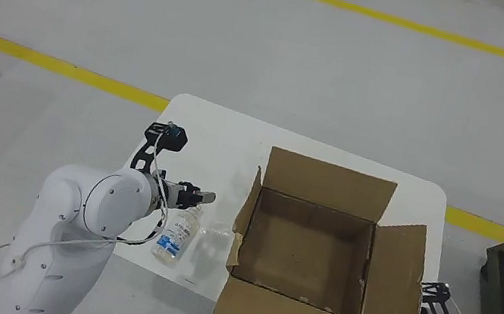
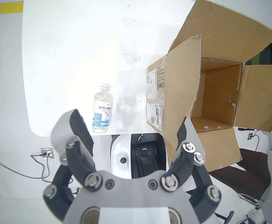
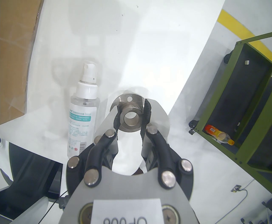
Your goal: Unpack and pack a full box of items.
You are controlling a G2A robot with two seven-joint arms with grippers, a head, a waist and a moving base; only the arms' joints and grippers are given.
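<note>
Cardboard box [image 1: 307,248] sits on the white table [image 1: 206,129] with its mouth facing up and all four flaps splayed outward. Its floor looks bare, so unpacking seems complete. Seen from above, its longer side runs across the table, left to right.

A clear bottle [image 2: 102,108] lies on its side just left of the box. Its long axis is roughly parallel to the box's left wall, and its cap points away from the robot. The left gripper [image 2: 129,118] hangs above it with jaws spread wide, holding nothing.

On the right side, the right gripper [image 3: 132,109] has its jaws closed around the collar of a flanged metal bushing [image 3: 127,99], which stands with its bore upright on the table. A spray bottle [image 3: 81,118] lies just beside it, nozzle pointing away from the robot and body parallel to the box's right side.

Repacking probably starts with the bushing:
- Raise it straight up until it clears the right flap.
- Keep the bore vertical so it cannot swing in the pads.
- Carry it over the opening, lower it to the floor near a corner, and only then release.

For the bottles, close across the body at mid-length, not along the long axis
</note>
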